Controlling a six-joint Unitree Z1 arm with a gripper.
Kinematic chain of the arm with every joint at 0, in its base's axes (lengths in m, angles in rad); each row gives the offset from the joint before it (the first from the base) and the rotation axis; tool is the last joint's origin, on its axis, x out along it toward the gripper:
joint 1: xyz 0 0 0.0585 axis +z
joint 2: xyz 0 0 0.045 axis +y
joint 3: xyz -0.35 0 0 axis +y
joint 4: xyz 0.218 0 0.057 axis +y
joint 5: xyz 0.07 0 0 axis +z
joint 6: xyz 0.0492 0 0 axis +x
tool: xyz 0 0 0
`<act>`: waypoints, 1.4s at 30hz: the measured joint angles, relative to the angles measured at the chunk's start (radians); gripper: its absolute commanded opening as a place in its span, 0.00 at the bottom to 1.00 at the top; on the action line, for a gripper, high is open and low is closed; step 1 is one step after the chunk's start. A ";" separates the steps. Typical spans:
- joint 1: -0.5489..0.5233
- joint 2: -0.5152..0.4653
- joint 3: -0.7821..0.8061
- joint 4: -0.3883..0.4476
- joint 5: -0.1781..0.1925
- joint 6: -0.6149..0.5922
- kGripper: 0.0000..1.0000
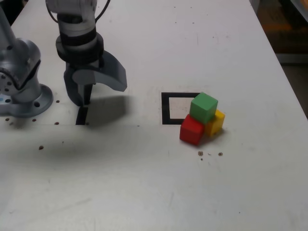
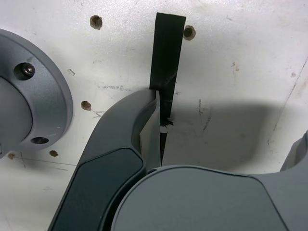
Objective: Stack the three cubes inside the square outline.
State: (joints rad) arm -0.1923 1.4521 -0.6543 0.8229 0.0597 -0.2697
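Closest to us in the exterior view, we see a pale, scuffed tabletop (image 1: 139, 192) with fine scratches, small dark holes and a thin line running across it. Farther in, we find the red cube (image 1: 192, 130) beside the yellow cube (image 1: 216, 123), with the green cube (image 1: 203, 107) resting across their tops. This cluster sits over the right part of the black square outline (image 1: 165, 109), hiding some of the tape around its white centre.

Toward the exterior view's left, we see a short black tape strip (image 1: 82, 116) and, above the table, the gripper (image 1: 102, 96). Its fingers stand wide apart, with a soft shadow on the surface. The wrist view shows us the strip's ragged break, worn marks and the holes near the grey round base (image 2: 36, 94).

Farther back, the white surface carries tiny specks. Beyond its edge at the exterior view's right, we see a dark brownish area (image 1: 276, 29) and a pale horizontal bar (image 1: 292, 59).
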 measured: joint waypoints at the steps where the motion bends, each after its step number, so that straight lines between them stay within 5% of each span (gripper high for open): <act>1: 0.000 0.000 0.000 0.003 -0.001 0.000 1.00; 23: -0.001 -0.045 -0.212 0.214 0.024 0.024 0.99; 42: -0.001 0.121 -0.642 0.440 0.013 0.075 0.98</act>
State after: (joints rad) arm -0.1932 1.5736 -1.2964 1.2625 0.0724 -0.1951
